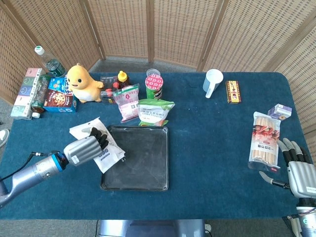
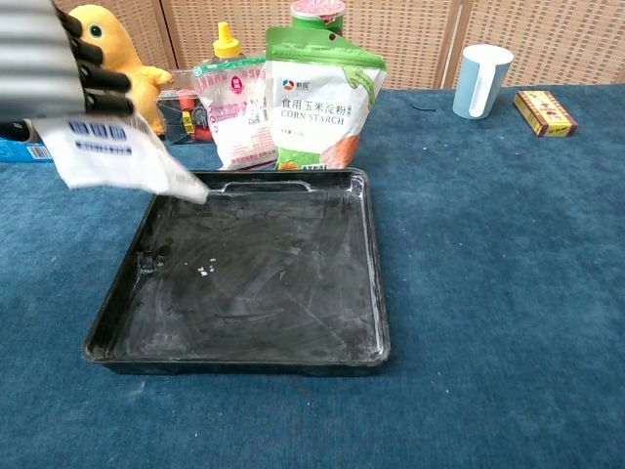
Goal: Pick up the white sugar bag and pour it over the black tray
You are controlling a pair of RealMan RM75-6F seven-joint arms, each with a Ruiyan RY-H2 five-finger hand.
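My left hand (image 1: pixel 85 149) grips the white sugar bag (image 1: pixel 101 148) above the left edge of the black tray (image 1: pixel 148 168). In the chest view the left hand (image 2: pixel 49 59) fills the top left corner, and the white sugar bag (image 2: pixel 117 156) hangs tilted below it, one corner pointing toward the tray's handle. A few white grains (image 2: pixel 205 267) lie on the black tray (image 2: pixel 293 322) near its left side. My right hand (image 1: pixel 295 165) is held above the table's right front corner, fingers apart and holding nothing.
Behind the tray stand a corn starch bag (image 1: pixel 155 112), a pink bag (image 1: pixel 127 101), a green can (image 1: pixel 153 85) and a yellow toy (image 1: pixel 82 84). A blue cup (image 1: pixel 212 82) and small box (image 1: pixel 233 91) sit far right. A skewer packet (image 1: pixel 264 140) lies by my right hand.
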